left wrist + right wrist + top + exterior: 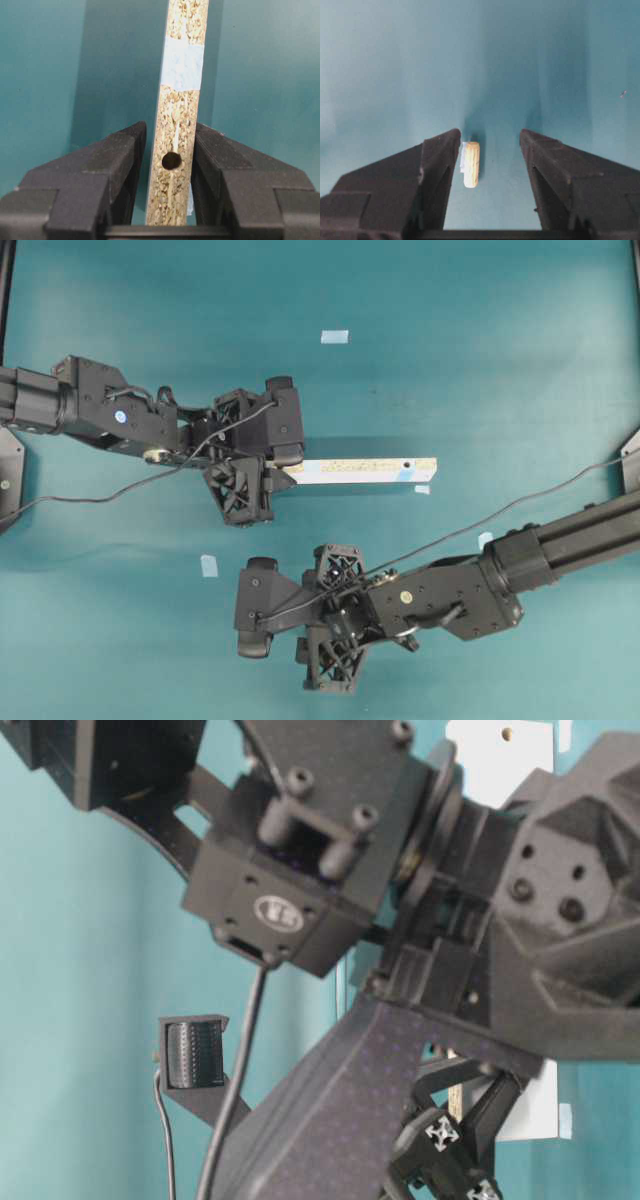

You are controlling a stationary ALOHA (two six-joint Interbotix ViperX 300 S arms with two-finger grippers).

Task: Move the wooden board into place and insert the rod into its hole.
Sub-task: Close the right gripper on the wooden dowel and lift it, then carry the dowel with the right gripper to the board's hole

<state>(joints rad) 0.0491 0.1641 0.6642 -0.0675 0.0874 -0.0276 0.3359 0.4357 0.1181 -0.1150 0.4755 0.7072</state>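
The wooden board [360, 471] lies across the middle of the teal table, turned up on its long edge and leaning. My left gripper [290, 462] is shut on its left end. In the left wrist view the gripper [170, 127] holds the board [177, 105] with the right finger touching it and a thin gap at the left finger. The hole [171, 160] sits between the jaws. Another dark dot [407, 464] shows near the board's far end. My right gripper [255, 615] is open. In its wrist view [490, 134] the rod [471, 164] lies on the table between the jaws, close to the left finger. The rod is hidden in the overhead view.
Small pale-blue tape squares lie on the table [334, 337], [209, 565], [485, 538], [421, 489], one by the rod [463, 155] and one across the board's edge [182, 62]. Arm cables [100, 498] trail over the table. An arm fills most of the table-level view; the board's white face [500, 765] shows behind it.
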